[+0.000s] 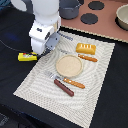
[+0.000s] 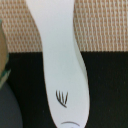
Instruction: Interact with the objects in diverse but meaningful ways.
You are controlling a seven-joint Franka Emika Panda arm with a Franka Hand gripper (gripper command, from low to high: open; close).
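black table (image 1: 107,95), woven mat (image 1: 35,82) on it. white utensil (image 2: 62,65) fills wrist view, lying across mat edge. gripper (image 1: 44,49) low over mat's far corner; you can't tell jaw state. plate (image 1: 69,64) near, yellow box (image 1: 27,56) beside. descend slowly, centre on utensil.

light: even, soft, bright overhead | shadows: faint beside arm (image 1: 44,27) on placemat (image 1: 95,95) | exterior view: low-res, grainy | wrist view: blurred, white utensil (image 2: 62,60) perhaps too close for focus
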